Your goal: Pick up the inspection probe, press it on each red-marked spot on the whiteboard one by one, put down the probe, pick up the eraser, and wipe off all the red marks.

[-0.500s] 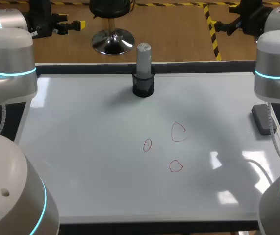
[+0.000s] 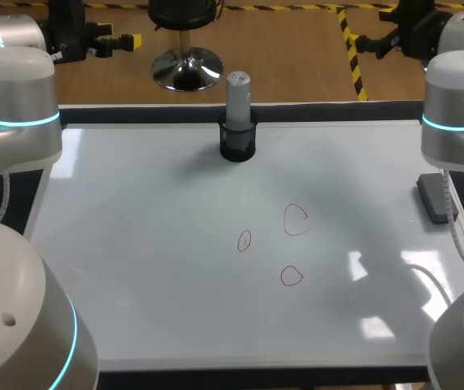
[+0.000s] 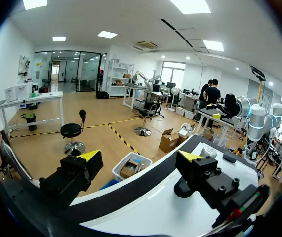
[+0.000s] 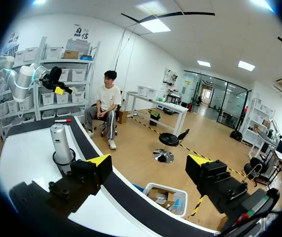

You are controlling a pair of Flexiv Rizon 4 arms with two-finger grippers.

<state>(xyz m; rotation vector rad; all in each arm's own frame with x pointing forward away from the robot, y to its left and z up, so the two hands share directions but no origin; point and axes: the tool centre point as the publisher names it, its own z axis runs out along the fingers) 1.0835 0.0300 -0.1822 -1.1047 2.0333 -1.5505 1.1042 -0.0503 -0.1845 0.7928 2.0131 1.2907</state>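
Progress is judged to be nil, with every step left to do.

In the head view, the inspection probe [image 2: 238,97] is seen upright in its black holder [image 2: 237,145] at the upper middle of the frame, on the far edge of the whiteboard [image 2: 134,244]. Three red marks [image 2: 244,240] are drawn right of centre and none has been wiped. The eraser [image 2: 435,197] lies at the right edge of the frame, untouched. The bulky links of the left arm [image 2: 12,89] and right arm [image 2: 459,106] are shown at the sides, with the grippers at the upper corners. Their fingers are visible here.

In the left wrist view, the left gripper [image 3: 139,157] is spread wide and empty, held above the board's edge.

In the right wrist view, the right gripper [image 4: 148,161] is likewise parted with nothing between its fingers. The probe [image 4: 60,140] stands in its holder just beyond one finger, not touched by it.

The probe is yet to be picked up. Pressing, setting down, taking the eraser and wiping all remain.
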